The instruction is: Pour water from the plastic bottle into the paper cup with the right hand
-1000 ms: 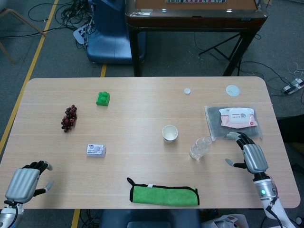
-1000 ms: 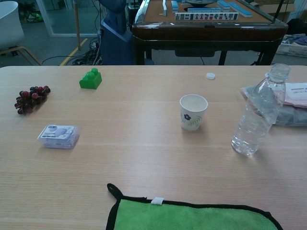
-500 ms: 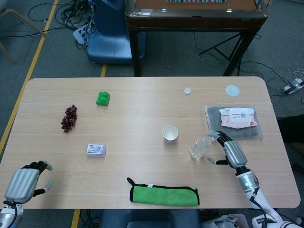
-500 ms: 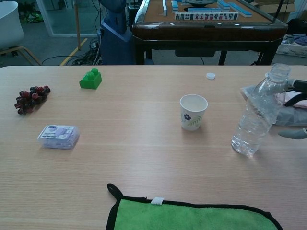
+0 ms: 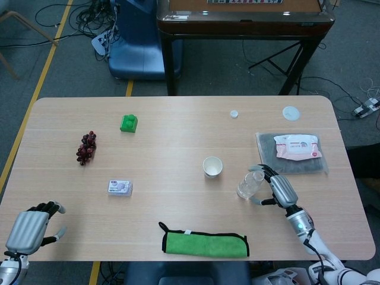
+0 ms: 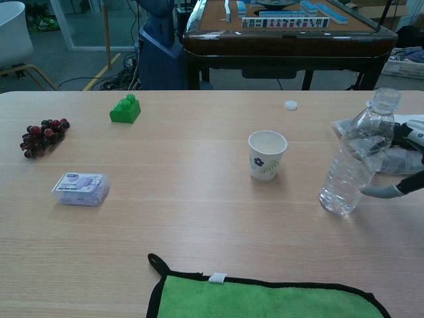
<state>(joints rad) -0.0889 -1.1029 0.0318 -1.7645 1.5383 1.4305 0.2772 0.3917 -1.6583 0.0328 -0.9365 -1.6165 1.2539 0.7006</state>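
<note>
Right hand [image 5: 278, 187] sits just beside the plastic bottle [image 5: 250, 184], on the side toward the right edge of the desk [image 5: 178, 142]. We see its fingers [image 5: 262, 170] spread and curved toward the bottle with the thumb low near the base; in the chest view the thumb tip [image 6: 379, 192] is close to the bottle [image 6: 356, 162] and we cannot tell whether it touches. We record the hand as released, nothing in its grasp.

The bottle stands upright, uncapped, clear, toward the near right part of the desk. The paper cup [image 5: 212, 167] stands upright with its mouth up, near the bottle on the side toward the left edge and a little further from the near edge; the two are apart.

Left hand [image 5: 31, 228] hovers above the near left corner, fingers curled in, holding nothing.

We also note a small white cap [image 5: 234, 113] toward the far edge, a pack of wipes [image 5: 297, 146] near the right edge behind the right hand, and a green cloth [image 5: 205, 243] lying along the near edge.
</note>
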